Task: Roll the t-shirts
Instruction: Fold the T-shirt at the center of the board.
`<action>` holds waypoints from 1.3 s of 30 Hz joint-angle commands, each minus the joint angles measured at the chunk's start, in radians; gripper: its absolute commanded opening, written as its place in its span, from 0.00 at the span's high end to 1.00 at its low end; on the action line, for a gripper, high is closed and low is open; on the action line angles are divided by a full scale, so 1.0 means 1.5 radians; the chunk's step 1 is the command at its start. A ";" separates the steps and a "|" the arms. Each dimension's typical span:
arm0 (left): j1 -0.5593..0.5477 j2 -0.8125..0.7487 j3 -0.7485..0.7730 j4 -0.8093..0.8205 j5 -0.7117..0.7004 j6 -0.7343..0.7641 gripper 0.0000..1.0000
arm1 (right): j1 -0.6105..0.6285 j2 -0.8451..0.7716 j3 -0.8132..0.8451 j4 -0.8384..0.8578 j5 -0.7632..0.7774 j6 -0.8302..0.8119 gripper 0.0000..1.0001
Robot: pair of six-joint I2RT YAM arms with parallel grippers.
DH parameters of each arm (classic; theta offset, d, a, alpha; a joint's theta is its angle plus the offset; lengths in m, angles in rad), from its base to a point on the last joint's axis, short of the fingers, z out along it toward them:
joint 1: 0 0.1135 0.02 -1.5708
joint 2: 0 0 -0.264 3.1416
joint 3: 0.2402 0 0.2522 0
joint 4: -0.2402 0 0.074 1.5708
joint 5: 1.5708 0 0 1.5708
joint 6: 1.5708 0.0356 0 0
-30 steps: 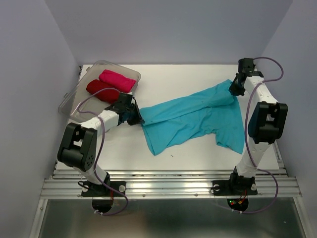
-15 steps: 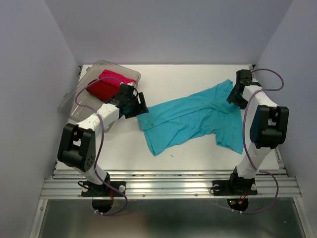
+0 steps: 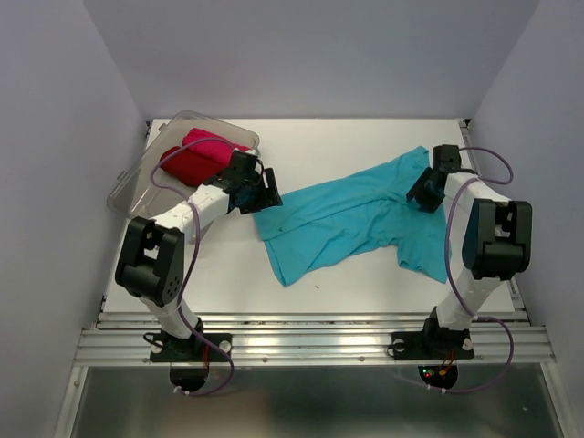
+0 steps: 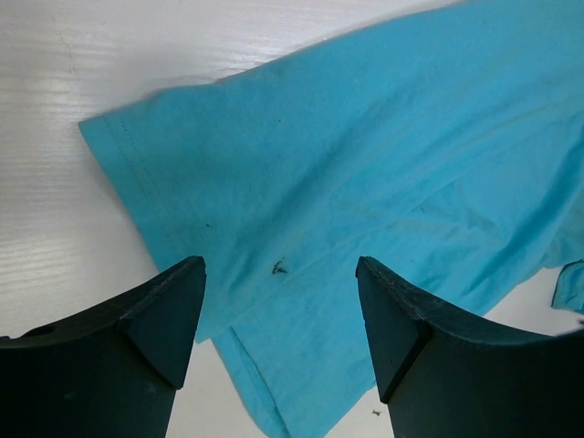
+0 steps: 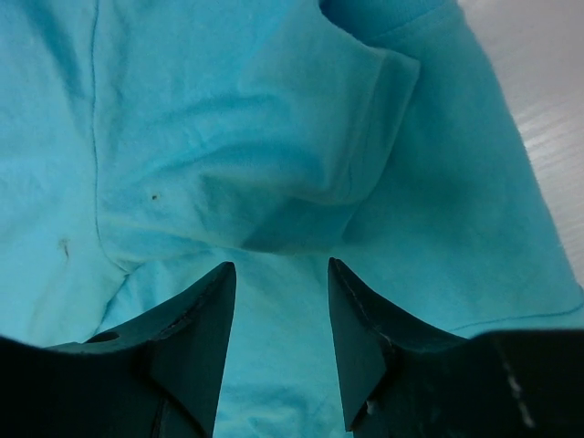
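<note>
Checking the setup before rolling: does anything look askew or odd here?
The turquoise t-shirt lies wrinkled and slanted across the table, not spread flat. The clear tub sits skewed to the table's edge.

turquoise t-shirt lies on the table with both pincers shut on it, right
No. The turquoise t-shirt lies on the table, but both pincers are open, not shut on it: the wrist views show the left pincer and the right pincer with jaws apart above the cloth.

Soft overhead light washes the white table (image 3: 365, 292), glaring faintly beyond the left fingers (image 4: 137, 356); between the right fingers (image 5: 192, 347) the turquoise shirt (image 5: 228, 164) folds into shadow, seemingly slightly out of focus.
</note>
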 commanded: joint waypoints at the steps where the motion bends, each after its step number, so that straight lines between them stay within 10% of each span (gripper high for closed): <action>1: -0.003 -0.005 0.013 0.008 0.006 0.002 0.22 | -0.006 0.011 0.004 0.054 -0.034 0.013 0.51; 11: -0.003 -0.002 0.013 0.008 0.006 0.003 0.23 | -0.006 0.043 0.014 0.067 -0.012 0.014 0.59; 19: -0.003 -0.006 0.011 0.003 -0.001 0.004 0.23 | -0.006 0.022 0.038 0.066 -0.010 -0.026 0.99; 39: -0.003 -0.006 0.008 -0.005 -0.018 0.009 0.23 | -0.006 -0.068 0.103 -0.122 -0.091 -0.052 0.99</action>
